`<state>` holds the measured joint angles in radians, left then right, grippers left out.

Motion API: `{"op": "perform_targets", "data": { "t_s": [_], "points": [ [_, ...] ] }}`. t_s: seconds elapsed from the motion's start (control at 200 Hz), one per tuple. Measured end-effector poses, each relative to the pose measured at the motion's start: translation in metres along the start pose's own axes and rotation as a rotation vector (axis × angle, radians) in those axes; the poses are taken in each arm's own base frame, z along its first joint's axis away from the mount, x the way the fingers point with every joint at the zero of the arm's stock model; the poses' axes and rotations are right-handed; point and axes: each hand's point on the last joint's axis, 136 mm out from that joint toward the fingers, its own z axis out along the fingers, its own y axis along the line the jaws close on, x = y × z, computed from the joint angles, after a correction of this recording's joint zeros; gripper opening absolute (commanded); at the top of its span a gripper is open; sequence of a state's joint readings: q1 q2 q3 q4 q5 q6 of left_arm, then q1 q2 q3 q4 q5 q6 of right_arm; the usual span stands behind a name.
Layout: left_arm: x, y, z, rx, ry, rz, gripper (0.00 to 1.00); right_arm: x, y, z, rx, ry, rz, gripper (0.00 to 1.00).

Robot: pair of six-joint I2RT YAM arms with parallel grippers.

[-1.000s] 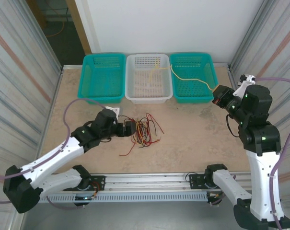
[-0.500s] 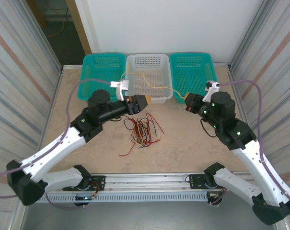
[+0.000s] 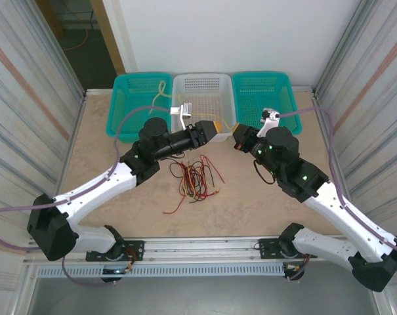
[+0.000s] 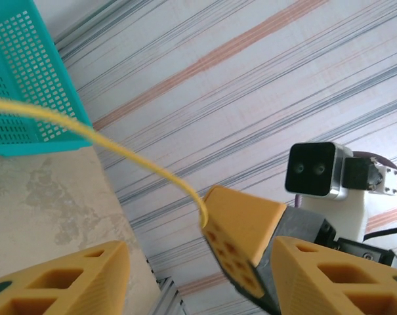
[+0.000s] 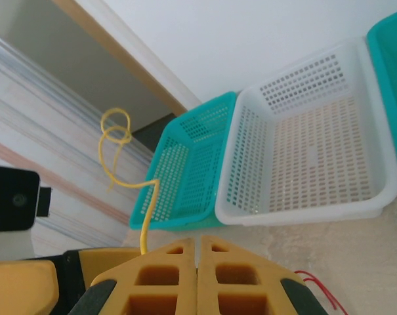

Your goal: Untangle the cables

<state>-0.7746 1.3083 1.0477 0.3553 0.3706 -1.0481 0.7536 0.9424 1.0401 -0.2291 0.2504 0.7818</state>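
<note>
A loose tangle of red, black and tan cables [image 3: 195, 177] lies on the table in front of both arms. One yellow cable [image 3: 161, 87] has been lifted clear of it. My right gripper [image 3: 239, 136] is shut on the end of this yellow cable [image 5: 149, 197], which rises from its left finger into small loops. My left gripper [image 3: 210, 127] is open. Its fingers [image 4: 60, 279] stand on either side of the right gripper's tip [image 4: 241, 230], where the yellow cable [image 4: 86, 128] ends. The closed right gripper [image 5: 197, 252] shows a thin seam between its pads.
Three baskets line the back edge: a teal one [image 3: 113, 111] on the left, a white one [image 3: 205, 76] in the middle and a teal one [image 3: 264, 74] on the right. Corrugated walls close in both sides. Lilac hoses trail from both arms.
Both arms swung to the table's middle. The right gripper carried the yellow cable leftward from the right basket. The left gripper rose from the tangle to meet it, its jaws narrowing.
</note>
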Motion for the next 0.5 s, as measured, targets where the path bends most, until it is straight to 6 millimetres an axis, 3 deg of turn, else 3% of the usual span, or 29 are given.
{"op": "perform_targets", "data": {
  "t_s": [0.19,0.501],
  "points": [
    [-0.005,0.002,0.0,-0.006,-0.02,-0.028,0.39,0.011,0.008,0.003,-0.023,0.02,-0.008,0.0],
    [-0.02,0.015,0.001,-0.034,-0.049,-0.051,0.27,0.018,0.014,0.007,-0.038,0.027,-0.009,0.0]
  ]
}}
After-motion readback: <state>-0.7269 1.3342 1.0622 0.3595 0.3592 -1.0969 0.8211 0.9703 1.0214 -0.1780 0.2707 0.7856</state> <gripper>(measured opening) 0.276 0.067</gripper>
